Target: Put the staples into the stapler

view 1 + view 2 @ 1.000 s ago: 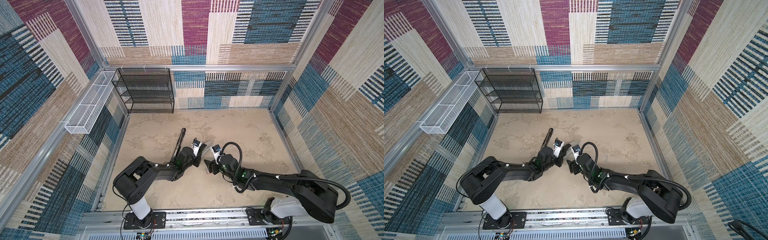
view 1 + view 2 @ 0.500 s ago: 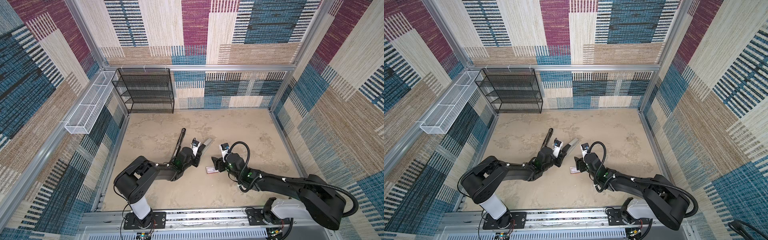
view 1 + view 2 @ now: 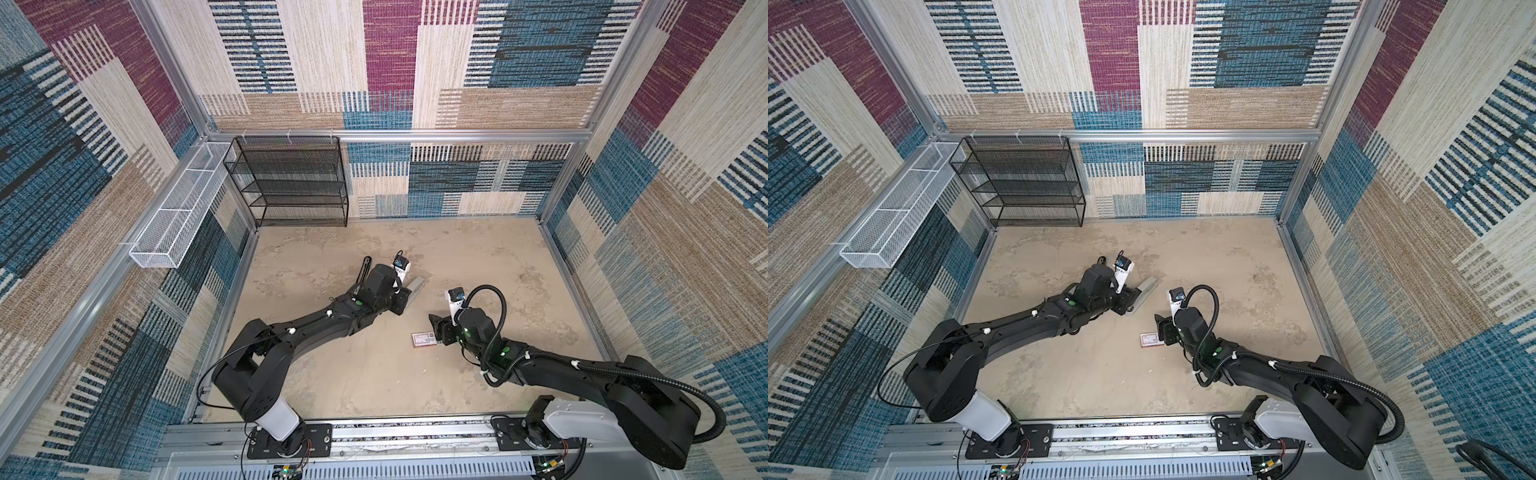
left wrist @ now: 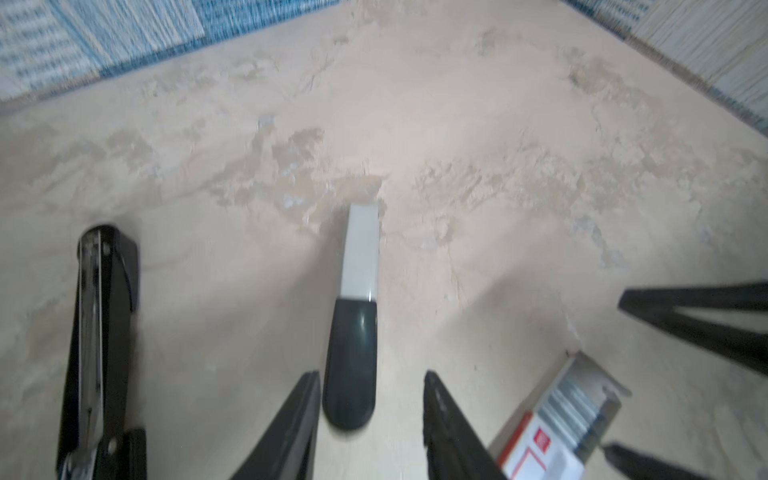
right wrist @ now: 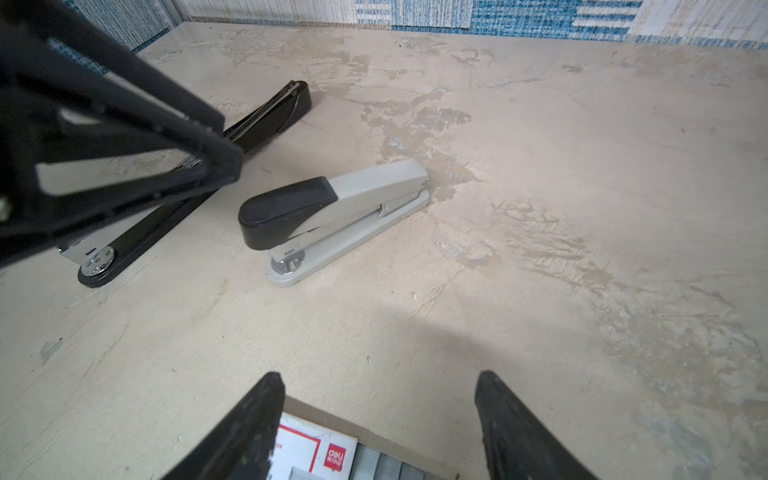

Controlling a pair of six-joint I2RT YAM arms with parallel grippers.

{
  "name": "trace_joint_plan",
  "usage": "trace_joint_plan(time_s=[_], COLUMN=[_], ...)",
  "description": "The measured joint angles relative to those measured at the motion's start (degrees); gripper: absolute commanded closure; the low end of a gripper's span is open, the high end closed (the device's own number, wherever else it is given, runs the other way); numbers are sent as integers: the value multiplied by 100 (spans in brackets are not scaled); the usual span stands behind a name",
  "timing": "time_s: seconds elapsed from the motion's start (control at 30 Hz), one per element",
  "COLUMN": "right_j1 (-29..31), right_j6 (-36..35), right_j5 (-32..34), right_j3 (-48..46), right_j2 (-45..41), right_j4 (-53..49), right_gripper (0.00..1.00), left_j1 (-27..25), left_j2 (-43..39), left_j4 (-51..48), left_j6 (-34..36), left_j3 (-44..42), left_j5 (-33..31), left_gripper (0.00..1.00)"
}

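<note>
Two staplers on tabletop (image 3: pixel 374 382): grey stapler (image 5: pixel 340 212), black stapler (image 5: pixel 266 120). One staple box (image 3: pixel 424 339), logo "deli", tray showing, at right end effector (image 5: pixel 380 374), spread wide. Left end effector (image 4: pixel 371 374) part open above grey stapler's front.

Beige tabletop (image 3: pixel 374 374) bears grey stapler (image 5: pixel 345 208), black stapler (image 5: pixel 266 120), staples box (image 3: pixel 424 339), wire rack (image 3: pixel 291 183).

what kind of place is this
Probably a robot lab test cell, not an office: carpet-tile walls in an aluminium frame enclose a tabletop, with the left arm and right arm bolted to a front rail.
</note>
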Motion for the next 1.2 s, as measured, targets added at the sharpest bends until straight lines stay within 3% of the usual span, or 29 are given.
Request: trace_joint_plan(time_s=[0.17,0.4,0.73,0.93,1.2], right_j1=[-9,-22,-35,-44,-42], right_j6=[72,109,214,232,232], right_j5=[-4,-13,-59,-59,-57], right_j3=[-96,-216,-297,-326,-341], right_j2=[-28,-133,-170,-216,-282], right_j4=[-33,-28,-28,-24,-22], right_gripper=[24,24,24,24,24], left_j1=[120,125,136,136,122], left_j2=[979,1663,2190,2245,2610], left_j4=[-1891,-3309,-3762,-3842,-3766], left_j6=[131,289,417,415,363], left_j3=[1722,2494,2841,2933,3252], left_j5=[328,424,411,422,446], left_gripper=[54,55,71,86,90])
